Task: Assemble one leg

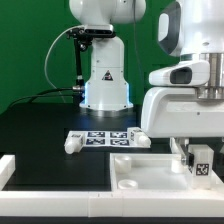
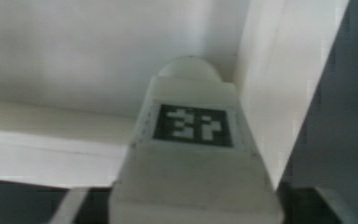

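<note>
Gripper (image 1: pixel 199 160) clamping leg (image 1: pixel 201 167) over panel (image 1: pixel 150 170) (light, rigid, smooth block); gripping flat opposing sides advisable

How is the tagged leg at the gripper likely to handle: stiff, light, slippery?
The leg is probably stiff: it looks like a solid block with straight edges. It is likely light, since it is small beside the gripper. Its smooth white faces may slip or twist under a weak grip, though flat sides should keep it from rolling.
</note>
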`<state>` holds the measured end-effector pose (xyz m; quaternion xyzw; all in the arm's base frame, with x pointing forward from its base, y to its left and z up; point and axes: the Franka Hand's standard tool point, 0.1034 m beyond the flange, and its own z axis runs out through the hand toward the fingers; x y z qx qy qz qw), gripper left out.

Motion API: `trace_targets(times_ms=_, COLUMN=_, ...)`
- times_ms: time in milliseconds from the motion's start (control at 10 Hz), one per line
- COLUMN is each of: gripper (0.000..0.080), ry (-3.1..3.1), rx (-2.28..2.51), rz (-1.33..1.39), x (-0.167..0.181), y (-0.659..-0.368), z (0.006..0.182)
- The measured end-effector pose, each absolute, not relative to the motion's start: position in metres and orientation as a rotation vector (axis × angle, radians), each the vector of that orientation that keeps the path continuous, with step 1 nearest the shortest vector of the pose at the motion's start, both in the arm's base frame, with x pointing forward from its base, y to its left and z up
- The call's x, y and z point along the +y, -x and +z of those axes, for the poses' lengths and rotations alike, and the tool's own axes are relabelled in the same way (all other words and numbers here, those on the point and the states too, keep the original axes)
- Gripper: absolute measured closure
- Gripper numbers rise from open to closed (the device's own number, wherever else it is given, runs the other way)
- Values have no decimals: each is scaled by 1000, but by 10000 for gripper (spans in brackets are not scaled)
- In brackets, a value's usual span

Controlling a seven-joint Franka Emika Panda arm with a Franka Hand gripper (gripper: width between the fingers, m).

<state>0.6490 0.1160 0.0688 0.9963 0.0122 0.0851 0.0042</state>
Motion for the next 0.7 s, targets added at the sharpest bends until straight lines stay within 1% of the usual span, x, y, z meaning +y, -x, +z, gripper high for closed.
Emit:
trace_targets(times_ms=100, gripper=515, ry=-3126, rx=-87, rz=268, x=115, y=-649, z=69)
trace_targets(times_ms=200, gripper=515, ry=-3126, rx=-189, rz=268, x=114, y=-649, z=69)
trace_targets(times_ms=500, gripper=515, ry=-3048, rx=-705, rz=277, x=106, y=-649, z=68)
trace_targets(times_ms=700, gripper=514, ry=-3005, rx=-834, rz=276, x=96, y=-647, z=68)
